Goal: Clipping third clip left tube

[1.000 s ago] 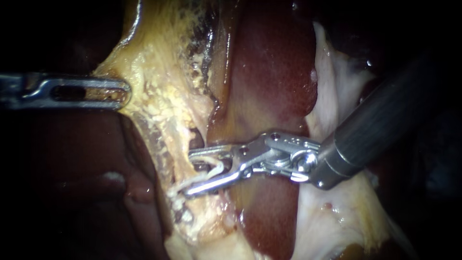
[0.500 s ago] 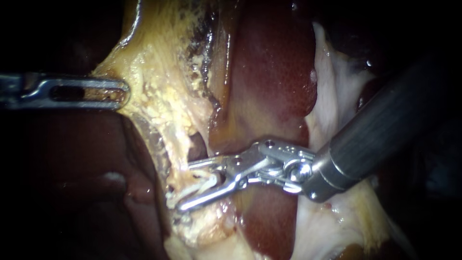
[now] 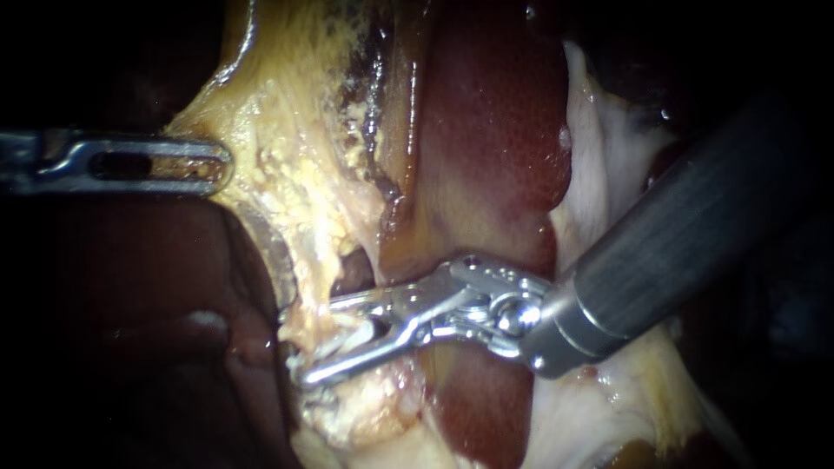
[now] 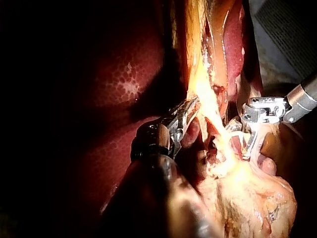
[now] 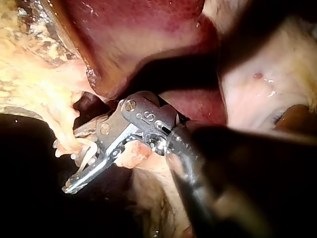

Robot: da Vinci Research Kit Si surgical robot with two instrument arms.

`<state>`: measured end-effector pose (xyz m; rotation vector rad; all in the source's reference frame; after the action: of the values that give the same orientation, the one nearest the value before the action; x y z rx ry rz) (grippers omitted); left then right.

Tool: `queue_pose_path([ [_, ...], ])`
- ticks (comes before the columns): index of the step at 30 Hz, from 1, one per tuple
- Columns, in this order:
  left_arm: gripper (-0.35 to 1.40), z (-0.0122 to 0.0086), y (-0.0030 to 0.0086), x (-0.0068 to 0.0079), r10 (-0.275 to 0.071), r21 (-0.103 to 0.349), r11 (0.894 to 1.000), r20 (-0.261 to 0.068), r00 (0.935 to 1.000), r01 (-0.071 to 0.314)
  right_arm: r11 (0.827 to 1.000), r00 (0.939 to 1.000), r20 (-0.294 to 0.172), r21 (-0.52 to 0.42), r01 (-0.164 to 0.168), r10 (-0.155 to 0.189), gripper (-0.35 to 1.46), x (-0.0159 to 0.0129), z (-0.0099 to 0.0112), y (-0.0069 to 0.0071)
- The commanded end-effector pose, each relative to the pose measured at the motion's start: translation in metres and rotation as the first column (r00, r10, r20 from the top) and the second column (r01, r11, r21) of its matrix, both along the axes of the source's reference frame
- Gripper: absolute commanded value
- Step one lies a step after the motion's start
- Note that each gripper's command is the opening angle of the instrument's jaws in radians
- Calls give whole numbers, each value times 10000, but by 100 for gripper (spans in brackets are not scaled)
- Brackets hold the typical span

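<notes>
Over the last second the right instrument (image 3: pixel 317 340) had slid left and lower along the tissue, so that its jaws reached further across the left tube (image 3: pixel 320 287). They stood apart, with a white clip (image 3: pixel 352 334) seated between them and touching both, and the tube ran down through that gap, just left of a small dark opening in the tissue. Its dark shaft came in from the right, over the whitish tissue right of the red liver (image 3: pixel 495 148). At the far left the left instrument (image 3: pixel 221 165) had not shifted. Its jaws were pressed together on the edge of the yellow tissue (image 3: pixel 287 148), which stretched from there down toward the tube.
</notes>
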<state>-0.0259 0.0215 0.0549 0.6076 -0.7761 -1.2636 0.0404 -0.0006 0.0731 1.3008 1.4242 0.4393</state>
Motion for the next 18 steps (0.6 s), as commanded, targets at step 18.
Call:
queue_pose_path([
  [18, -35, 0, -1, -3, -22, -3, 10000, -14, 10000, 22, 9940, 9982, 75, 914, -600, 596, 56, 35, 6, 11],
])
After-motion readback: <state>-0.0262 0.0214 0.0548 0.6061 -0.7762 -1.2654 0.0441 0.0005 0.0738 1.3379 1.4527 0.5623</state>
